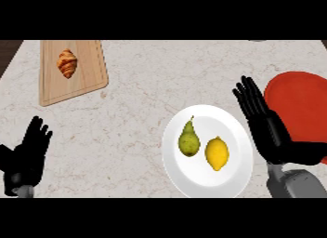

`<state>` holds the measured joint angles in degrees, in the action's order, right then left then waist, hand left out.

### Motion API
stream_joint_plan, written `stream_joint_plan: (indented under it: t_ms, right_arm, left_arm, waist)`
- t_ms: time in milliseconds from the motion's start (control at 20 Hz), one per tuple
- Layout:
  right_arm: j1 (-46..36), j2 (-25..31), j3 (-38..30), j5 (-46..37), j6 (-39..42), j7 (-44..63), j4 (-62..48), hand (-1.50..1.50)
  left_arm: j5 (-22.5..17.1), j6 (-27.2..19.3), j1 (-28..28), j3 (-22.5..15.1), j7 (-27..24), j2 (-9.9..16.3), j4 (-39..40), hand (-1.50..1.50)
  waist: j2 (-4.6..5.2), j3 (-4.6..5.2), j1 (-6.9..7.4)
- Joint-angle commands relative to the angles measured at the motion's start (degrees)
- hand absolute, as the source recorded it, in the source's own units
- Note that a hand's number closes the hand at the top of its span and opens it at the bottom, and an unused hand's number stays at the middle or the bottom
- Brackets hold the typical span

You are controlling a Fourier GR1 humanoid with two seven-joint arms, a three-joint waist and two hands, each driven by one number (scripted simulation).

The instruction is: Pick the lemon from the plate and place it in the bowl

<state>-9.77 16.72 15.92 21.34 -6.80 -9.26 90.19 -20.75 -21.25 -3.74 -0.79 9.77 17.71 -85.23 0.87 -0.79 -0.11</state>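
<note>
Yellow and oval, the lemon (217, 154) lies on the right half of the round white plate (193, 186), its long axis running nearly straight away from me, with a green pear (188, 140) just beside it on the left. My right hand (269, 128) is by far the nearer, standing just off the plate's right rim between the lemon and the red bowl (304, 100), so the fruit lies to its left; its fingers are straight, spread and holding nothing. My left hand (28, 151) rests open near the lower left edge, well apart.
</note>
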Motion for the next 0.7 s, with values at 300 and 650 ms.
stream_joint_plan:
  t_ms: [300,650]
  right_arm:
    - [7.60,13.22,-3.23,-23.44,-20.68,6.12,-7.21,1.50]
    - [8.31,-0.79,6.31,-40.70,-44.87,20.55,-2.67,-1.50]
  left_arm:
    - [5.45,10.14,7.74,-10.14,-4.36,3.15,-7.73,0.00]
    - [8.38,18.09,11.17,-18.14,-7.92,2.02,-5.79,0.00]
  waist:
    - [-1.08,3.21,-8.53]
    - [-0.87,1.15,-0.90]
